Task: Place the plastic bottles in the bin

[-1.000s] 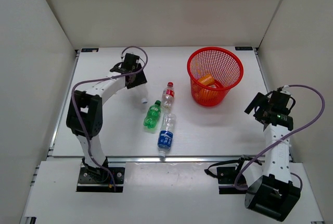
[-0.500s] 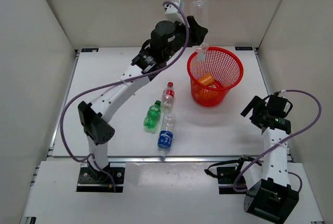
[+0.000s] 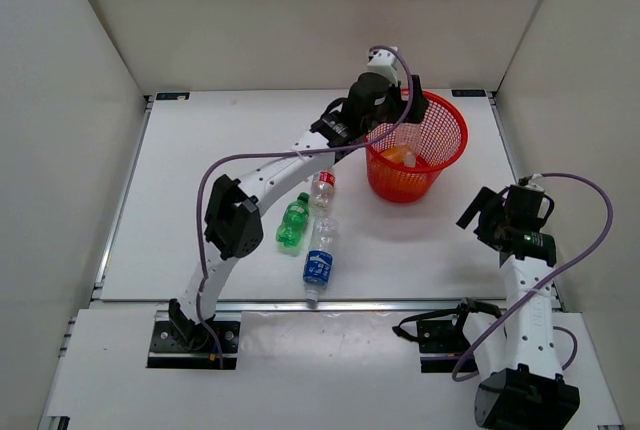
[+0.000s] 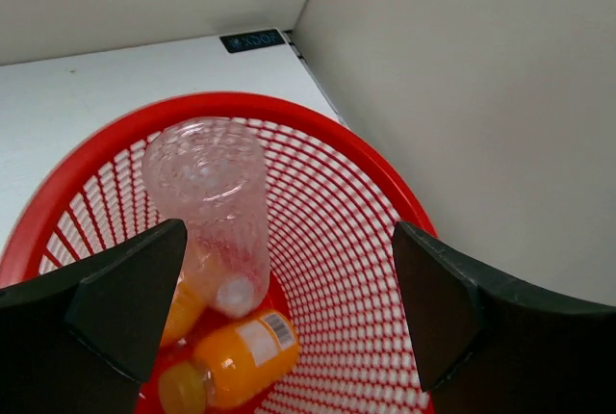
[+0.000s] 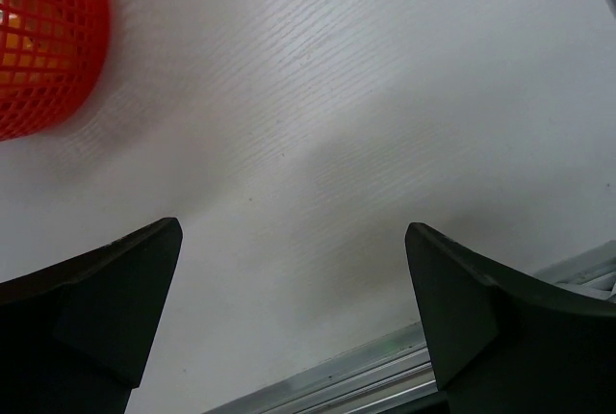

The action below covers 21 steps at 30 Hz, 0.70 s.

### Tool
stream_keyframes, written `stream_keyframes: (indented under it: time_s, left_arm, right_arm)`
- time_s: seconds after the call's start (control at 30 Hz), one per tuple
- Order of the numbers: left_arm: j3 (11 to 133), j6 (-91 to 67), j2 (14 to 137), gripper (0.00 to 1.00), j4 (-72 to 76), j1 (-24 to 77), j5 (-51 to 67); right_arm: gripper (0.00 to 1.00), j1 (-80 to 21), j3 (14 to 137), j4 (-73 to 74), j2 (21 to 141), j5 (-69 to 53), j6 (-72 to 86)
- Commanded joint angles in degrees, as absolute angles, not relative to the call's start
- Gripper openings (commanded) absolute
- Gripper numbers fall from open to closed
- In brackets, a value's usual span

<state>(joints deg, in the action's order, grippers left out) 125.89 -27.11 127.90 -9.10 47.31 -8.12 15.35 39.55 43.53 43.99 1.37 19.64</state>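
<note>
My left gripper (image 3: 404, 107) hangs open over the red mesh bin (image 3: 456, 136) at the back right. In the left wrist view a plain clear bottle (image 4: 212, 210) stands cap-down inside the bin (image 4: 358, 241), free of the open left gripper (image 4: 289, 233), on top of two orange bottles (image 4: 234, 358). On the table left of the bin lie a red-capped bottle (image 3: 321, 188), a green bottle (image 3: 292, 222) and a blue-labelled bottle (image 3: 319, 256). My right gripper (image 3: 500, 216) is open and holds nothing, low over bare table to the right of the bin.
White walls close in the table on three sides. The right wrist view shows the right gripper (image 5: 294, 231) over white tabletop, the bin's wall (image 5: 38, 58) at top left and the table's metal edge rail (image 5: 385, 375) below.
The left arm carried the plain clear bottle from the table's left up over the bin, lowered to the rim and opened. The bottle now sits in the bin. The right arm shifted slightly.
</note>
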Motion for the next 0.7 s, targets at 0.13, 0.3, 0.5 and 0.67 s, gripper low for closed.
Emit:
stream_keyframes:
  time_s: [0.13,0.3,0.5,0.67]
  left_arm:
    - [113.95,-23.2,106.89,0.99,-12.83,49.04,-5.18]
    - [93.55,-24.07,88.2,0.99,-21.44,48.25,-13.88]
    - [69.98,-29.7,69.55,0.99,-35.21,40.61,-17.74]
    - [58.29,-33.57,57.86,0.99,-44.29,33.77,-14.78]
  right_arm:
    - [0.99,8.2,44.73,45.08,41.05,7.02,18.37]
    - [0.99,-3.15,46.4,48.86,41.4,10.28,21.53]
    - [0.99,-24.32,47.98,49.74,44.2,15.54,28.98]
    - [0.99,-50.75,51.14,46.25,56.22,23.19,36.64]
